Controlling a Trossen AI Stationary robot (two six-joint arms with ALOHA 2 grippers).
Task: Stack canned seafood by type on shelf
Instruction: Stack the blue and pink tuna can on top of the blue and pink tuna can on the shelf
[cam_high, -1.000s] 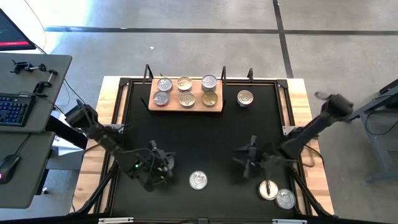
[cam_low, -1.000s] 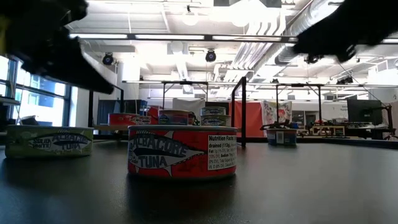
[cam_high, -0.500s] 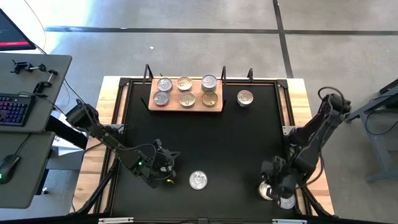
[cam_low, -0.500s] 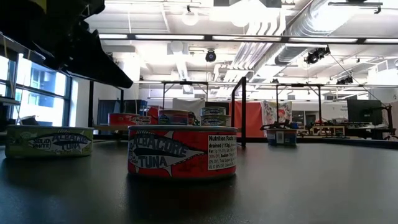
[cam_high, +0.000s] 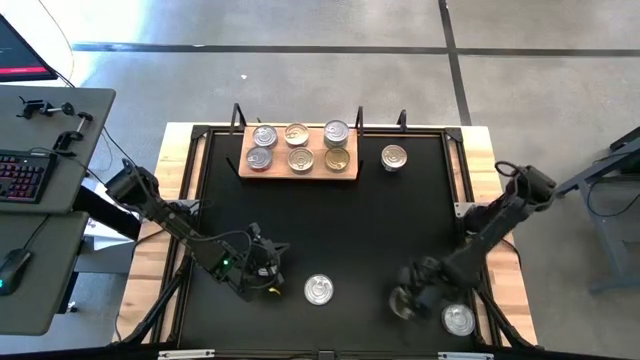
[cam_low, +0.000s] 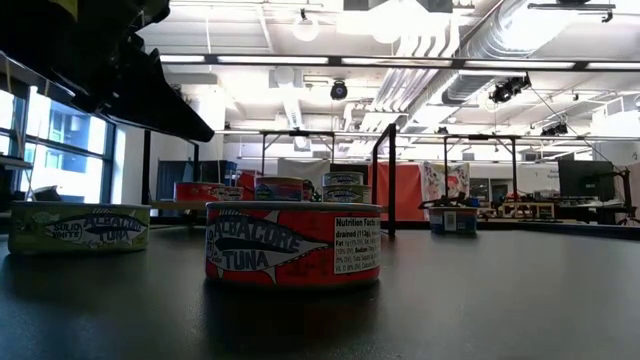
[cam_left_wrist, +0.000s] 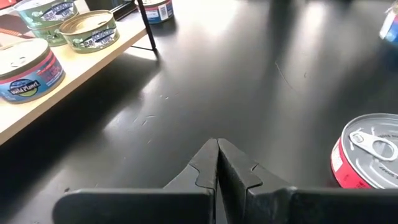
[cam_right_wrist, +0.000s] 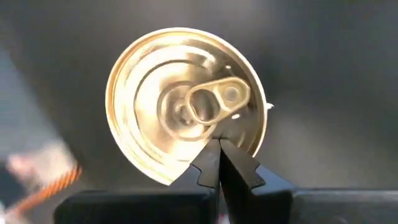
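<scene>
Near the front edge of the table, four tins are still off the shelf. The silver-topped tin (cam_high: 458, 319) lies at the front right corner. The gold-topped tin (cam_right_wrist: 186, 102) is held in the right gripper (cam_high: 408, 300), left of the silver one; the right wrist view shows the fingers closed on its rim. The red-sided tin (cam_high: 319, 289) stands at front centre. The left gripper (cam_high: 262, 270) hovers just left of it, fingers closed on nothing.

Cross the bare black table (cam_high: 330, 220) to the far edge. One more silver-topped tin (cam_high: 394, 157) stands alone just right of the shelf (cam_high: 300, 172).

On the shelf you find tins in two rows of three; the low view suggests some are stacked.

Judge the task a little past halfway: five tins remain to be placed by type.
</scene>
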